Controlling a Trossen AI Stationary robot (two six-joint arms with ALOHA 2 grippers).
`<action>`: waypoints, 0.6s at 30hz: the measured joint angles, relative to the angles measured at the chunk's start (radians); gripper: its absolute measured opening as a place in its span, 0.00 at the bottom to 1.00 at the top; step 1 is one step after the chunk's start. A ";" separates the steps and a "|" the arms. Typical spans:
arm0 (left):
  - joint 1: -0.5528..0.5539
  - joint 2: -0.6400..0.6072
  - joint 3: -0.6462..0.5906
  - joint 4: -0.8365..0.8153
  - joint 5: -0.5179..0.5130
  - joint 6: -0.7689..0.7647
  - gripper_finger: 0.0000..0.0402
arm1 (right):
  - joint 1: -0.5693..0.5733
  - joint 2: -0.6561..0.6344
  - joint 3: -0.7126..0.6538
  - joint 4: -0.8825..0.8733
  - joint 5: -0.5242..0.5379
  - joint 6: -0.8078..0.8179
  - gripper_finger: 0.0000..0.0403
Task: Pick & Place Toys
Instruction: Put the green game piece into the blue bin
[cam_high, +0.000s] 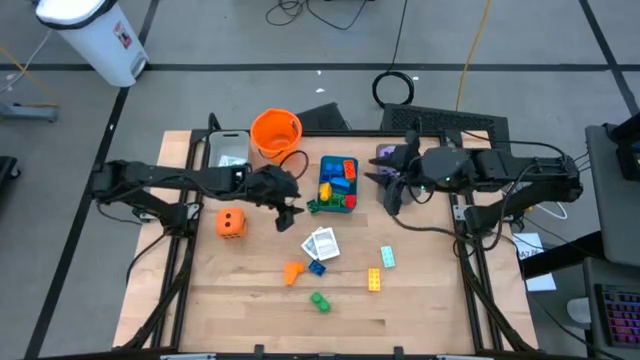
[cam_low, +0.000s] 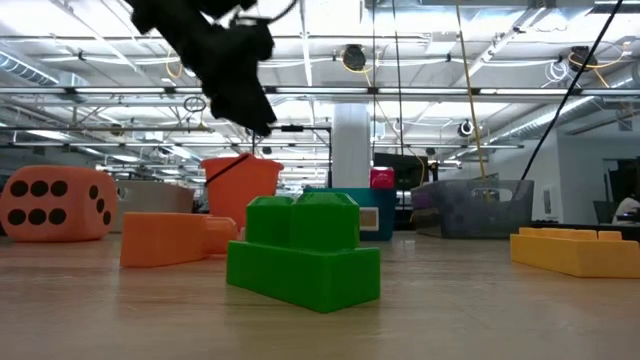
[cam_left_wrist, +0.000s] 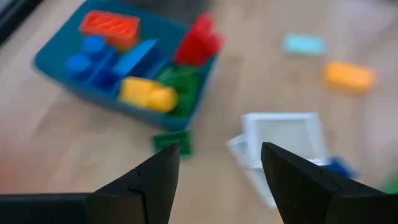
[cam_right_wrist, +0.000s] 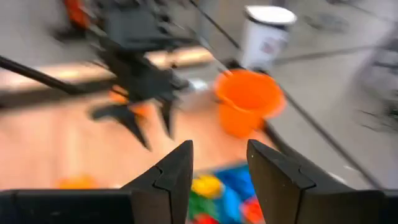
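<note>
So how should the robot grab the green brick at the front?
Probably from straight above, pinching the green brick across its two flat long sides. It lies flat, studs up, alone on the table, so nothing blocks a hand dropping down.

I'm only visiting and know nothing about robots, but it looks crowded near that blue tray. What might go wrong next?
The left hand hangs open and empty between the teal tray and the white cards; coming down, it might shove the cards instead of gripping them. The tray is heaped, with a red brick at its rim that may tumble out. The right hand is close by, so the arms could bump.
</note>
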 joint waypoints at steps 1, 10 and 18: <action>0.007 0.022 -0.001 0.005 -0.022 0.014 0.59 | -0.001 -0.001 -0.001 -0.038 0.039 -0.003 0.36; 0.069 0.233 -0.001 0.158 -0.052 -0.031 0.59 | -0.006 -0.078 -0.085 -0.131 0.174 -0.058 0.36; 0.111 0.364 -0.001 0.179 -0.099 -0.019 0.59 | -0.006 -0.211 -0.197 -0.130 0.174 -0.018 0.36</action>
